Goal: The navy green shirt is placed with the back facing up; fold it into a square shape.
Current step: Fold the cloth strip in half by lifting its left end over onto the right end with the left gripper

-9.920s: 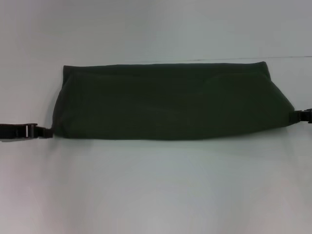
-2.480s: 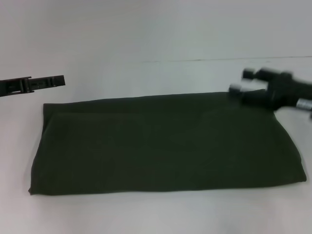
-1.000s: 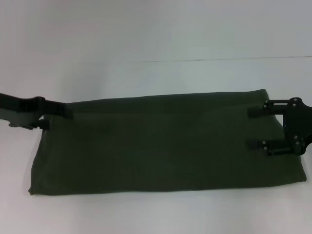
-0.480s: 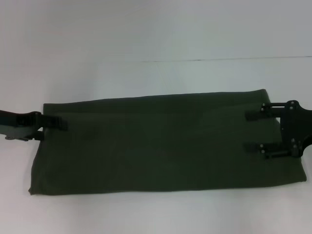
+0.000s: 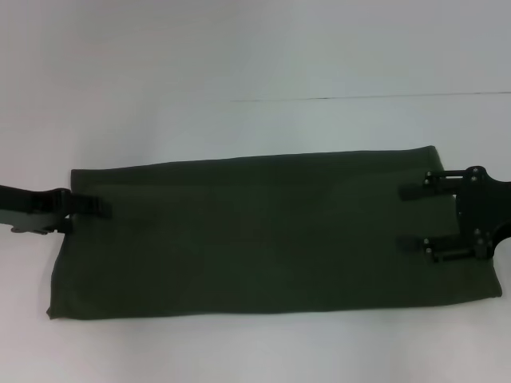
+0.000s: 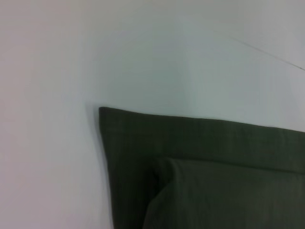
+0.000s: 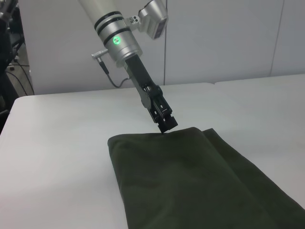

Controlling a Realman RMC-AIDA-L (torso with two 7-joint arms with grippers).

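The navy green shirt (image 5: 263,235) lies flat on the white table as a long folded band, plain side up. My left gripper (image 5: 84,215) is at the shirt's far left corner, with one finger (image 5: 92,205) lying over the cloth edge and the other at the edge beside it, open. The right wrist view shows that left gripper (image 7: 167,125) tipped down onto the corner of the shirt (image 7: 190,181). My right gripper (image 5: 419,223) hovers over the shirt's right end, open wide, both fingers over the cloth. In the left wrist view only the shirt corner (image 6: 200,167) appears.
The white table (image 5: 255,351) extends on all sides of the shirt, with a thin seam line (image 5: 359,97) behind it. In the right wrist view a wall and cables (image 7: 19,57) stand beyond the table's far edge.
Within the last second my left gripper came down and toward me along the shirt's left edge. The right gripper shifted only slightly. The shirt has not moved.
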